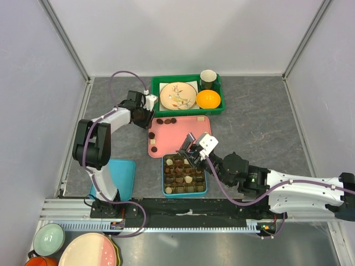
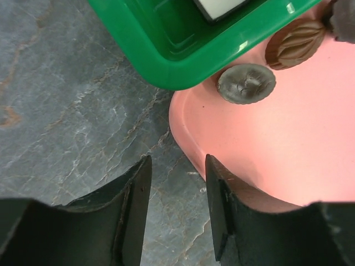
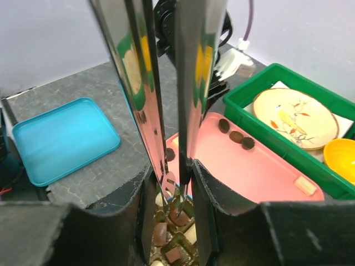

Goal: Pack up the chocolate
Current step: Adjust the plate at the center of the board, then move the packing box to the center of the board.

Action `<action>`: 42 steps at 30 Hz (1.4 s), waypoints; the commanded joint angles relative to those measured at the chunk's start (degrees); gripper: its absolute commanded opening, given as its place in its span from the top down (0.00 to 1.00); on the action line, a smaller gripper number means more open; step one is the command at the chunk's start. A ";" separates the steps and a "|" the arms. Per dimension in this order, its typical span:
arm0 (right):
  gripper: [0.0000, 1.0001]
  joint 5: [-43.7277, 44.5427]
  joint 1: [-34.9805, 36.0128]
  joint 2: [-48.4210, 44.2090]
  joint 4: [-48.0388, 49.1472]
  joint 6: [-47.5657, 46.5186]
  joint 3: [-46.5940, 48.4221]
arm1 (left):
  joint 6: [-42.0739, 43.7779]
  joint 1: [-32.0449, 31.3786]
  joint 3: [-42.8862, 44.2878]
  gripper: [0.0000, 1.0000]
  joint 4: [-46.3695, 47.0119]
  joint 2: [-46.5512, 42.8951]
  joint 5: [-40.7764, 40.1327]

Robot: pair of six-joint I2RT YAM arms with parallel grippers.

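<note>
A pink tray [image 1: 180, 138] holds a few loose pieces of chocolate [image 1: 166, 120] along its far edge. In the left wrist view a dark round piece [image 2: 246, 83] and a brown ridged one [image 2: 294, 43] lie on the pink tray [image 2: 288, 144]. My left gripper [image 2: 177, 166] hovers at the tray's corner with its jaws apart and nothing between them. My right gripper [image 3: 172, 172] is shut on metal tongs [image 3: 138, 83]. The tongs' tips reach down into the teal box [image 1: 184, 175] of sorted chocolates, at a brown piece [image 3: 180, 213]; whether they pinch it I cannot tell.
A green basket [image 1: 188, 79] behind the tray holds a painted plate [image 1: 178, 95], an orange-yellow bowl and a cup [image 1: 208, 78]. The teal lid [image 1: 119, 177] lies by the left arm's base. Bowls [image 1: 47, 238] are stacked below the table's near edge.
</note>
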 commanded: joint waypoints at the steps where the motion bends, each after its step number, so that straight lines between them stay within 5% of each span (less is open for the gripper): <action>1: 0.64 2.74 -1.15 -1.57 2.55 -1.52 1.93 | -3.24 -0.05 2.42 0.51 2.06 2.38 1.75; 3: 0.65 2.92 -1.85 -1.66 2.55 -1.52 1.85 | -3.68 -0.31 2.68 0.53 2.06 3.25 2.46; 10: 0.67 2.56 -4.14 -1.57 2.64 -1.26 1.06 | -5.35 -3.12 1.72 0.91 2.06 3.70 5.36; 14: 0.67 1.69 -5.28 -1.22 2.29 -1.17 0.97 | -5.71 -4.18 -0.73 0.93 1.80 2.30 5.80; 23: 0.68 -3.06 -9.93 1.76 3.86 0.32 0.00 | -12.02 -5.15 -4.17 0.86 0.30 -1.48 5.98; 31: 0.68 -7.01 -14.33 7.30 9.30 2.34 -3.07 | -16.78 -5.41 -3.65 0.61 -1.10 -3.77 6.77; 42: 0.59 -13.51 -24.96 24.26 22.40 4.81 -0.79 | -12.22 -4.36 -6.46 0.58 -5.32 -11.15 13.18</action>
